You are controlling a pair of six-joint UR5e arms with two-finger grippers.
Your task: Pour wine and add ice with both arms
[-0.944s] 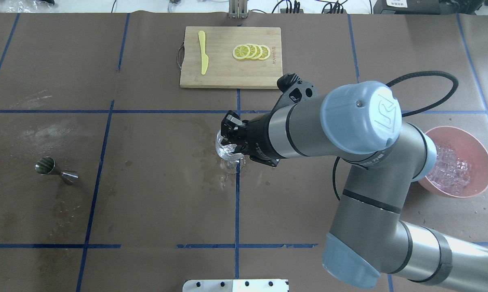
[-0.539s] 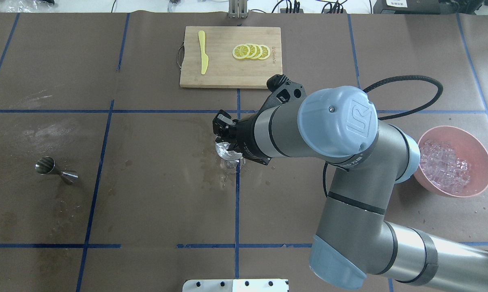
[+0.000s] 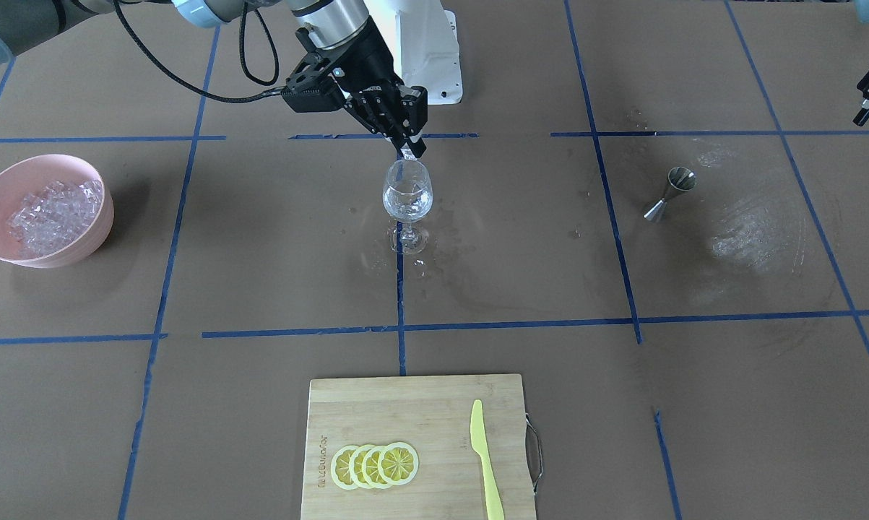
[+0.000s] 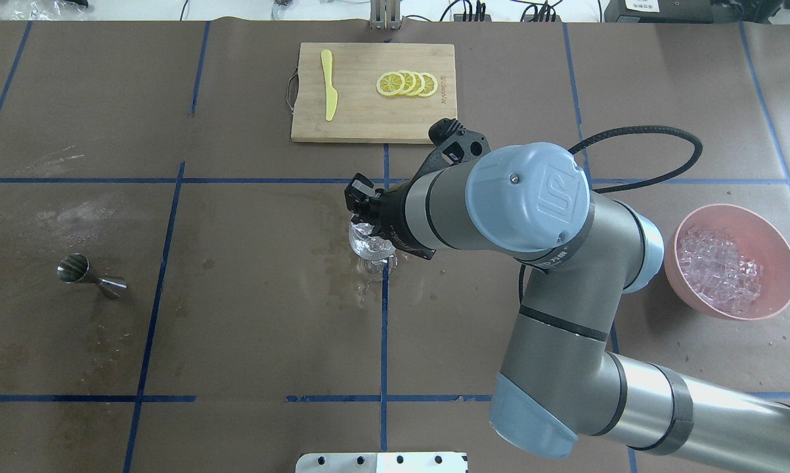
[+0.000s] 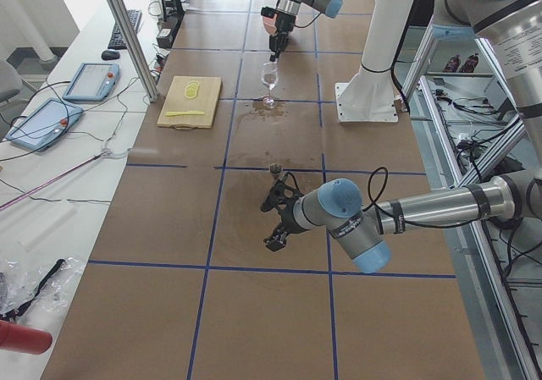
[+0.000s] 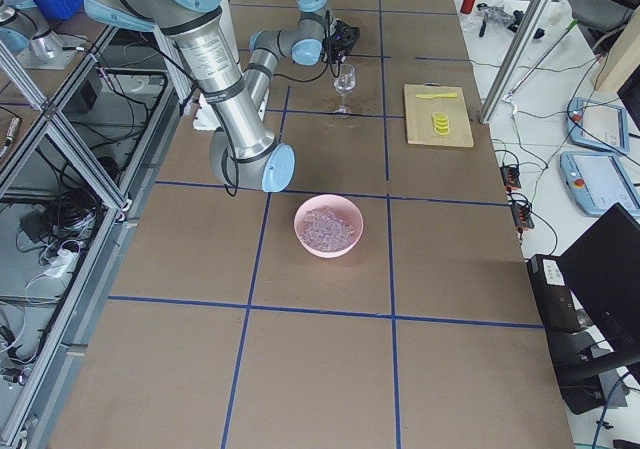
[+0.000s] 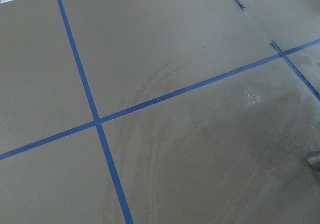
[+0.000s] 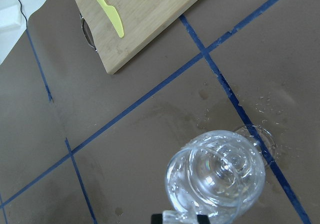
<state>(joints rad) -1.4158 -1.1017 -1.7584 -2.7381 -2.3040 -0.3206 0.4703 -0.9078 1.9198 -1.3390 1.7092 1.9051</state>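
A clear stemmed glass [image 3: 407,195] stands at the table's middle on a wet patch and also shows in the overhead view [image 4: 368,248]. From the right wrist view [image 8: 215,174] it holds clear ice pieces; I cannot make out the wine apart from them. My right gripper [image 3: 409,146] hovers just above the glass rim, on the robot's side. Its fingertips [image 8: 158,218] stand narrowly apart with a clear chunk between them. The heap of ice [image 4: 720,269] fills a pink bowl [image 4: 786,263] at the right. My left gripper [image 3: 866,97] hangs open and empty at the table's left end.
A steel jigger [image 4: 83,270] stands on the left, near the left gripper [image 5: 273,223]. A bamboo cutting board [image 4: 362,121] at the far side carries lemon slices [image 4: 406,84] and a yellow knife [image 4: 329,85]. Water stains spread around the glass and the jigger.
My right arm has swung left, and its elbow has uncovered the pink bowl. The right gripper has moved slightly left and lower, closer to the glass. The glass and the jigger have stayed in place.
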